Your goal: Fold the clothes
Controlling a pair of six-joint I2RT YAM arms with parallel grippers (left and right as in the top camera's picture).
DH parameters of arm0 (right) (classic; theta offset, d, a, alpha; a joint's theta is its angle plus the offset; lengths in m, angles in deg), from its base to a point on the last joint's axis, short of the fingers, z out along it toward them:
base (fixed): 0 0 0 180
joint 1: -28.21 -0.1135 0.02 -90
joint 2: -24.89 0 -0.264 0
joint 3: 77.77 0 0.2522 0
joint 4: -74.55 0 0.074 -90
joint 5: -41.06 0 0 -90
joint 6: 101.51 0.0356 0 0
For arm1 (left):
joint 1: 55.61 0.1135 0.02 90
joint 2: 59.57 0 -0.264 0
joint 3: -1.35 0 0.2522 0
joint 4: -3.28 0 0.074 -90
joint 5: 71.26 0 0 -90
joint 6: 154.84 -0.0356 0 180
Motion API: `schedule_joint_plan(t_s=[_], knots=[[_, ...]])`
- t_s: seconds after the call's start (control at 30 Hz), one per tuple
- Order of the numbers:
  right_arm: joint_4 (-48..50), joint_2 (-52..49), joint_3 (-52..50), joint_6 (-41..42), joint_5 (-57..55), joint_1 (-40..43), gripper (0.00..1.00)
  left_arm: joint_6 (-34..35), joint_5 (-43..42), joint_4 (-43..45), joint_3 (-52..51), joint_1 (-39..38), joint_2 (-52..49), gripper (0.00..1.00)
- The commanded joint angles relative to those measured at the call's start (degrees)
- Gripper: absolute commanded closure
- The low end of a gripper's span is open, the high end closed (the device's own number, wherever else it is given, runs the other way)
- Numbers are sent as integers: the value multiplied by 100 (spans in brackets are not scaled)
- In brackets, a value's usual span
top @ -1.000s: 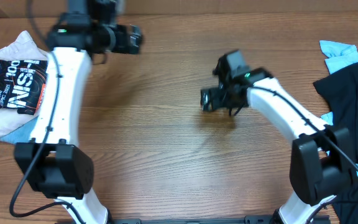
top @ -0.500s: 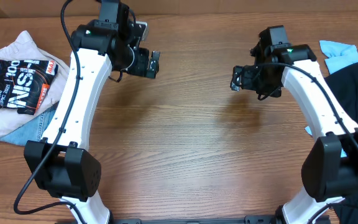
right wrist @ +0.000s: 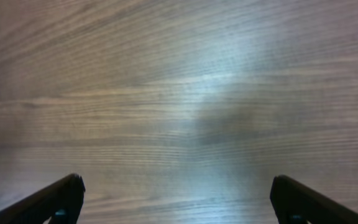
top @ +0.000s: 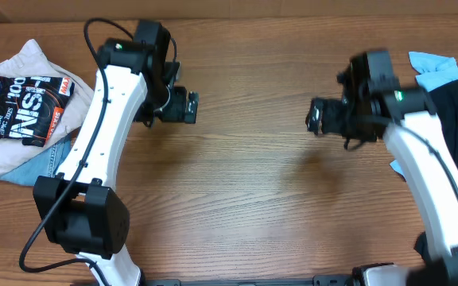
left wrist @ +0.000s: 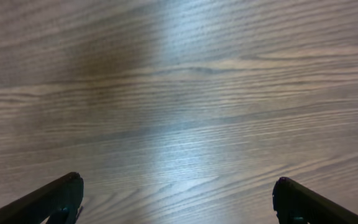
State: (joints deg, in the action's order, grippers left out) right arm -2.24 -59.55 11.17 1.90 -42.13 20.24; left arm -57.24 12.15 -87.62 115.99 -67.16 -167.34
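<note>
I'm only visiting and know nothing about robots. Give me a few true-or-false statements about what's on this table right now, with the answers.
1. The left gripper and the right gripper are both open and empty. True.
2. A garment lies spread flat in the middle of the table. False: the clothes sit at the table's two side edges.
3. A black packet with white lettering lies on the left arm's side. True.
4. The right gripper grips the black cloth. False: it is over bare wood, apart from that cloth.
5. A light-blue piece shows beside the black cloth. True.
</note>
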Motion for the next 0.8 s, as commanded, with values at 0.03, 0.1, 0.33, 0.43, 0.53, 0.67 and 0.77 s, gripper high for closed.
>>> schedule_joint_plan(t_s=[0.03, 0.1, 0.33, 0.43, 0.53, 0.67, 0.77], knots=[[562, 1370, -1423, 337, -225, -15, 0, 190, 125, 546, -1108, -55, 1029, 0], [789, 1895, -1902, 334, -229, -15, 0, 188, 127, 935, -1725, -55, 1554, 0], [1263, 3681, -3095, 339, -629, -15, 0, 273, 446, 2677, -4107, -59, 4081, 0], [1316, 4258, -3322, 337, -739, -15, 0, 273, 568, 3383, -4996, -57, 5248, 0], [1325, 4555, -3355, 334, -737, -15, 0, 273, 758, 3738, -5506, -48, 6046, 0], [1298, 4557, -3355, 334, -737, -15, 0, 273, 1209, 3724, -5766, -48, 6568, 0], [1285, 4511, -3355, 337, -691, -15, 0, 273, 1213, 3663, -5768, -48, 6594, 0]])
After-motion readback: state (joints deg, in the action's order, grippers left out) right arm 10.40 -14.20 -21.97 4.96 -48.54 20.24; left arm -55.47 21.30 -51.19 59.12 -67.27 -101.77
